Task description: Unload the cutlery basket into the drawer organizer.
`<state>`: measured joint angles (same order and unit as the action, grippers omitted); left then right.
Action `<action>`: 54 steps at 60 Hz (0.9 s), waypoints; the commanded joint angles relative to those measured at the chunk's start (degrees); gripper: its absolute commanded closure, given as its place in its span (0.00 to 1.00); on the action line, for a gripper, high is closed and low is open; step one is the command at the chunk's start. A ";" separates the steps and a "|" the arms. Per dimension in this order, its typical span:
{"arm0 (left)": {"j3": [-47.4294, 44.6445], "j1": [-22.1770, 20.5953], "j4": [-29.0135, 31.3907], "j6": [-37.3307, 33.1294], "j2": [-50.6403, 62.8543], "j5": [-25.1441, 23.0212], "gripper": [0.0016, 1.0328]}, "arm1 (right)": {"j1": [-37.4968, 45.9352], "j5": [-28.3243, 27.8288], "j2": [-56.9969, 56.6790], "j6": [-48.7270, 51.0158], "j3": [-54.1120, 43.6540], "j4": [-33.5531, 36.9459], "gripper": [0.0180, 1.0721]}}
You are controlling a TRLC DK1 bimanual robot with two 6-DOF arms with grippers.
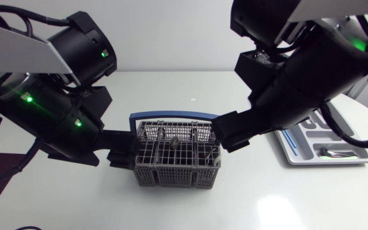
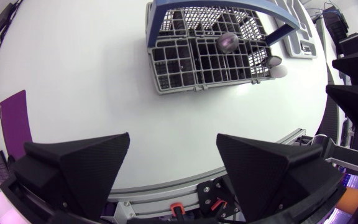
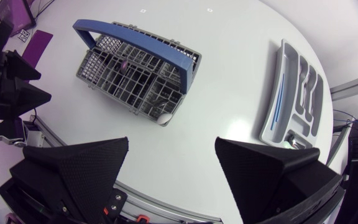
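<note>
Basket: grey, blue-handled, upright on surface; cutlery inside.
Left gripper: spread, just beside basket.
Right gripper: spread, near basket.
Organizer: well apart from basket.

A smooth, white worktop with a faint sheen spreads wide under even overhead light. A soft, bright patch of reflected light lies near its front edge, and a tiny pale mark sits towards the far side. A silver-grey metal rail runs under its curved rim.
</note>
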<state>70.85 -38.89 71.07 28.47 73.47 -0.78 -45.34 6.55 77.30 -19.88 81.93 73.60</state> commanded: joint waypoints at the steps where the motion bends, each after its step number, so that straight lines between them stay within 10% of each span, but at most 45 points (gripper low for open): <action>1: -1.42 0.40 0.56 -0.70 -0.70 0.60 0.05 | -0.80 0.75 0.84 -0.69 0.95 1.02 0.05; 54: -7.13 13.41 -2.07 -12.65 -3.95 0.95 0.05 | -6.25 0.92 21.05 -14.84 15.19 0.75 0.05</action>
<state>65.71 -27.00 69.12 18.50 70.35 0.08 -50.48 7.51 95.81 -32.01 94.96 73.54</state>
